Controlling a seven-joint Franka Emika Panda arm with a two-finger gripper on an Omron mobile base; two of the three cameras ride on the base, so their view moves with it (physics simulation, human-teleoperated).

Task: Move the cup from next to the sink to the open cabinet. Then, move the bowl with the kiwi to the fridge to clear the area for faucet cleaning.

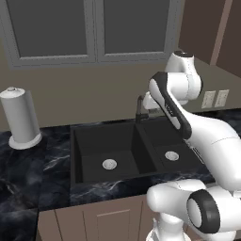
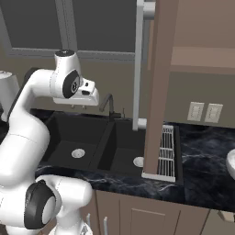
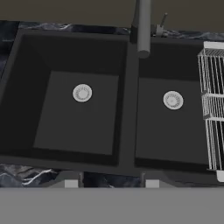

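The black double-basin sink point(image 3: 83, 113) lies straight below my gripper point(image 3: 111, 184), with a round silver drain in each basin. The two fingertips point(image 3: 71, 183) stand apart with nothing between them. In the right base view the gripper point(image 2: 78, 106) hangs above the left basin, pointing down, just left of the slim dark faucet point(image 2: 110, 104). The faucet's spout point(image 3: 143, 26) reaches over the divider between the basins. The open cabinet point(image 2: 202, 59) is up at the right, its door swung out towards me. A pale rounded edge of the bowl point(image 2: 231, 163) shows on the far right counter. The cup, kiwi and fridge are out of view.
A white wire dish rack point(image 2: 167, 151) sits at the sink's right end, below the cabinet door point(image 2: 158, 87). A paper towel roll point(image 1: 19, 117) stands on the dark marble counter point(image 1: 28, 169) left of the sink. A grey-framed window is in the wall above, and wall outlets point(image 2: 204, 112) are at the right.
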